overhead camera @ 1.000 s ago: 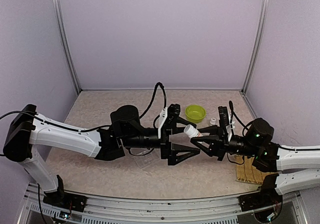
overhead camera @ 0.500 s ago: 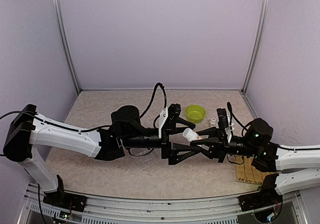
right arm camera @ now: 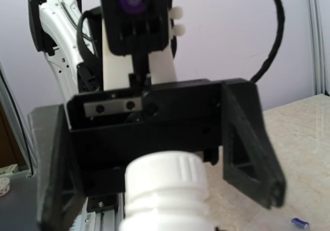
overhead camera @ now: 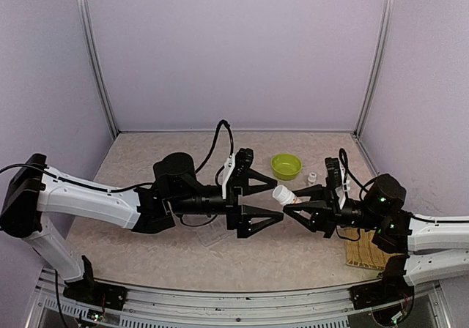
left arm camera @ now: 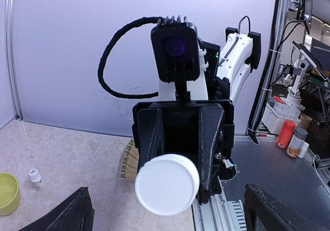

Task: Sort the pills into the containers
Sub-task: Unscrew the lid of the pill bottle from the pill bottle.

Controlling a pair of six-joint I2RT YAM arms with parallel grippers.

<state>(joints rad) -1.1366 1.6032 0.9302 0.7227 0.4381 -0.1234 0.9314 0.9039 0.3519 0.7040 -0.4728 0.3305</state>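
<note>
Beige tabletop [overhead camera: 146, 247], lilac walls [overhead camera: 234, 50]; left hand [overhead camera: 276, 199] agape, empty; right hand [overhead camera: 290, 200] tight around white bottle [overhead camera: 281, 192].

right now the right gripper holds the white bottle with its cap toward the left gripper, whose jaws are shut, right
Not shut: the left gripper is wide open, as the top external view shows. The right gripper does hold the white bottle, cap toward it.
</note>
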